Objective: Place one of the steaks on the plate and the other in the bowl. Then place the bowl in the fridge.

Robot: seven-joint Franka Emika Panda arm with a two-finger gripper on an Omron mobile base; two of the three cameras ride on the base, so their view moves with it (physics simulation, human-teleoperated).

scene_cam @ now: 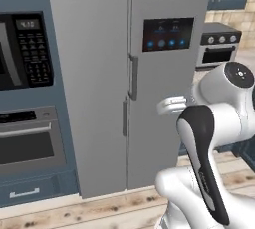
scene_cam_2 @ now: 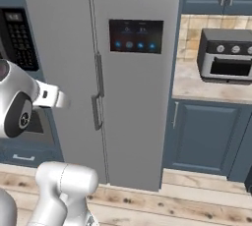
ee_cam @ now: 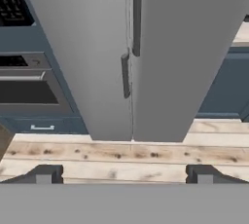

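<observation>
- Facing the fridge [scene_cam: 99, 83], both doors closed — an early or in-between step by the look of it, with no steak, plate or bowl in sight.
- Claw [ee_cam: 124, 174] spread wide and empty, aimed at the fridge's front, a short way out from the door handles [ee_cam: 125, 74].
- Next move probably calls for reaching one handle and pulling a door open — or turning toward the food.
- Fridge interior hidden behind the doors; oven [scene_cam: 30, 141] and microwave [scene_cam: 25, 49] cut off at the left edge.
</observation>
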